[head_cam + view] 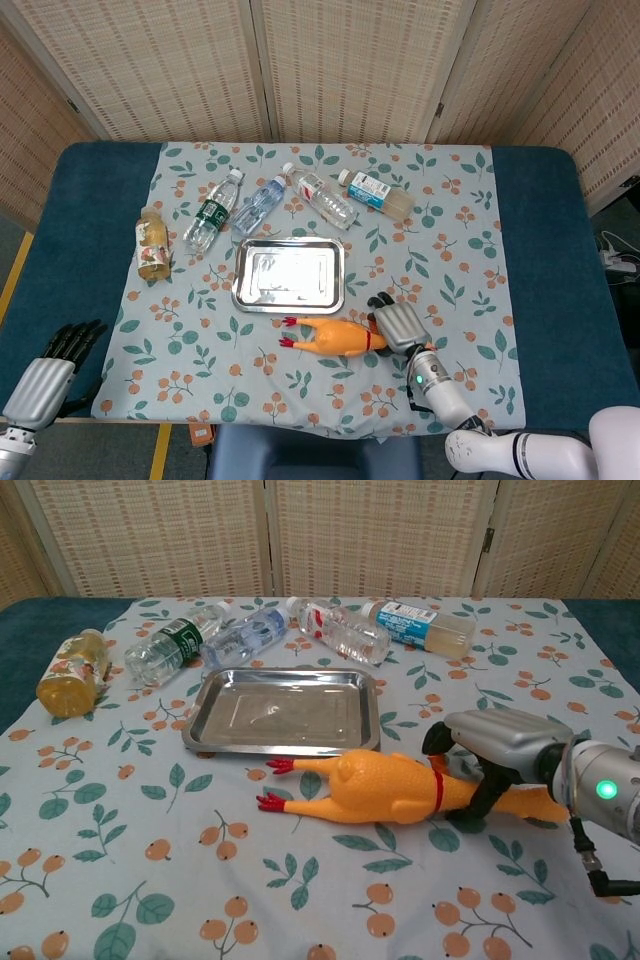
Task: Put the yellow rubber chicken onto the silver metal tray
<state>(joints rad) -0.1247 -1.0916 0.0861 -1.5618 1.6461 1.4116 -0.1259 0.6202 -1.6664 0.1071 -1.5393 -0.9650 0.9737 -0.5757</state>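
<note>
Yellow rubber chicken (pixel 385 789) in right hand (pixel 487 748)

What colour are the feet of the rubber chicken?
Red feet, on the yellow chicken; clearest in the chest view.

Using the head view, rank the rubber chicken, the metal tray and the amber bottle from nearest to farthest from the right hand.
1. Yellow rubber chicken: in the right hand itself.
2. Silver metal tray: just beyond the chicken, mid-table.
3. Amber bottle: far left on the cloth.

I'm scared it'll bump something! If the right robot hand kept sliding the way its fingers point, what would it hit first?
Probably the silver tray. The right robot hand, on the yellow chicken, points roughly toward it, though depth is unclear.
</note>
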